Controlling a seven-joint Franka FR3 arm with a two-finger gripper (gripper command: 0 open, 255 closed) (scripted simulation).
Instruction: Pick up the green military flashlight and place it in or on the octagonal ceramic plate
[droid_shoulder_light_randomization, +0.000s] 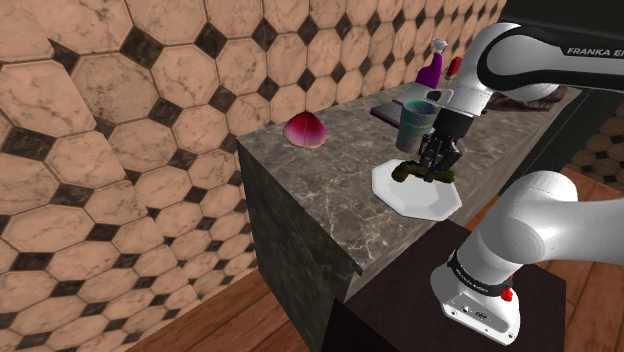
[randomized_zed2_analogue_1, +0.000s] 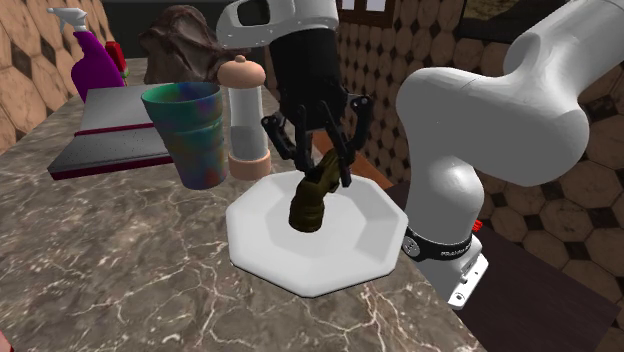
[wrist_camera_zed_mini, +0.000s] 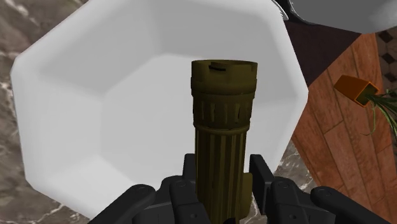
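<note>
An olive-green ribbed flashlight (wrist_camera_zed_mini: 221, 130) is clasped between the two black fingers of my gripper (wrist_camera_zed_mini: 221, 184), which is shut on its body. It hangs tilted, head down, just above the middle of the white octagonal plate (randomized_zed2_analogue_1: 360, 245) on the marble counter. In the second exterior view the flashlight (randomized_zed2_analogue_1: 312, 200) points down toward the plate with the gripper (randomized_zed2_analogue_1: 322, 160) over it. From the shoulder camera the gripper (droid_shoulder_light_randomization: 432, 168) holds the flashlight (droid_shoulder_light_randomization: 405, 171) above the plate (droid_shoulder_light_randomization: 425, 200), near the counter's front corner.
A multicoloured cup (randomized_zed2_analogue_1: 190, 130) and a pepper mill (randomized_zed2_analogue_1: 245, 115) stand just behind the plate. Further back lie a dark book (randomized_zed2_analogue_1: 105, 135), a purple spray bottle (randomized_zed2_analogue_1: 95, 55) and a brown lump (randomized_zed2_analogue_1: 180, 40). A pink shell-like thing (droid_shoulder_light_randomization: 305, 131) sits along the counter.
</note>
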